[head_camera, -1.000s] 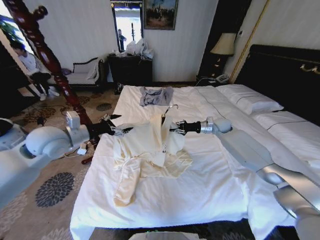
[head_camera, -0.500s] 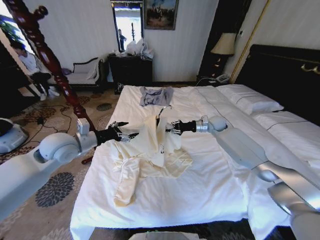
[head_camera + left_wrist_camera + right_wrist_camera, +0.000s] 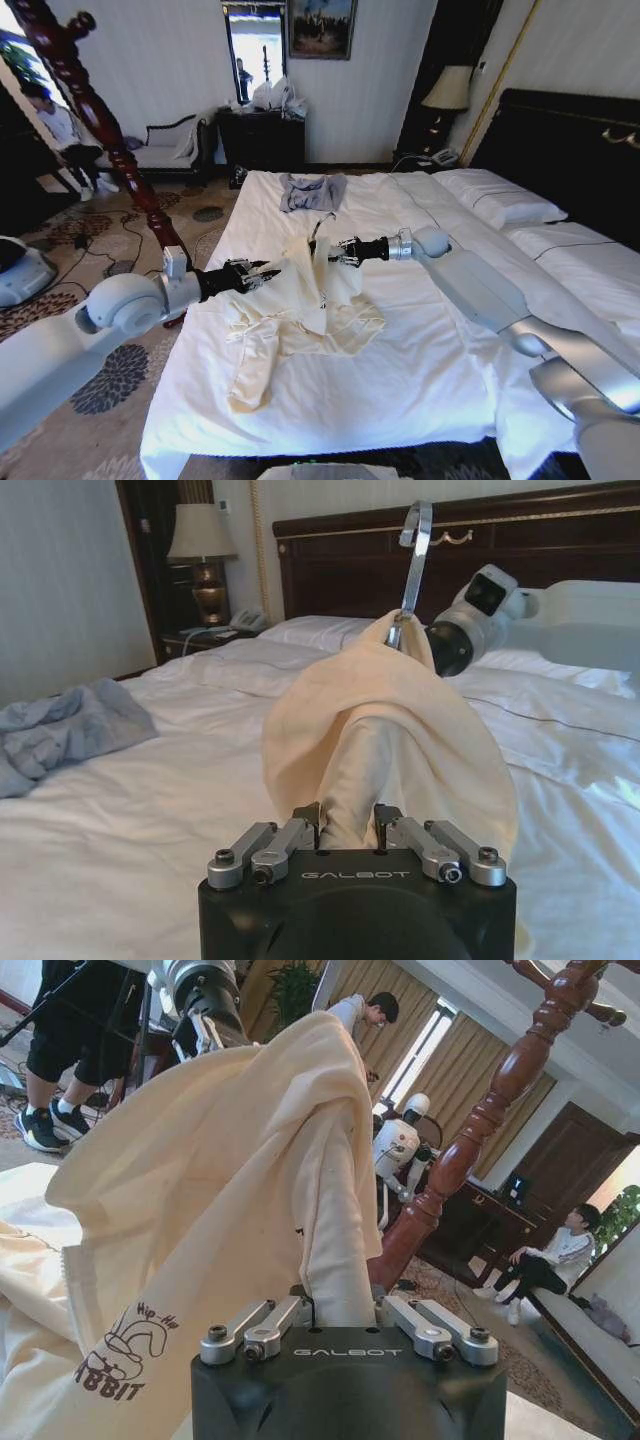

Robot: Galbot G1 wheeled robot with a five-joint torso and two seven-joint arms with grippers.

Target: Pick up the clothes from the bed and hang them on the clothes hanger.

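The clothes (image 3: 300,300), a cream long-sleeved garment, lie partly on the white bed (image 3: 420,370), with the upper part lifted between both grippers. My left gripper (image 3: 262,272) is closing on a fold of the fabric (image 3: 390,730) between its fingers (image 3: 318,822). My right gripper (image 3: 335,250) faces it from the other side, shut on the cloth (image 3: 220,1180). The clothes hanger's silver hook (image 3: 415,550) pokes out of the top of the fabric (image 3: 318,222); its body is hidden under the cloth. In the left wrist view the right gripper (image 3: 455,640) sits just behind the hook.
A small grey-blue garment (image 3: 310,192) lies farther up the bed. White pillows (image 3: 495,200) and a dark headboard (image 3: 570,140) are at the right. A dark red wooden bedpost (image 3: 100,130) rises at the left over patterned carpet (image 3: 110,380).
My left gripper has reached right along the bed edge to the garment and is closing on it. The right gripper has drawn slightly left and away, and the cloth now hangs bunched between them.
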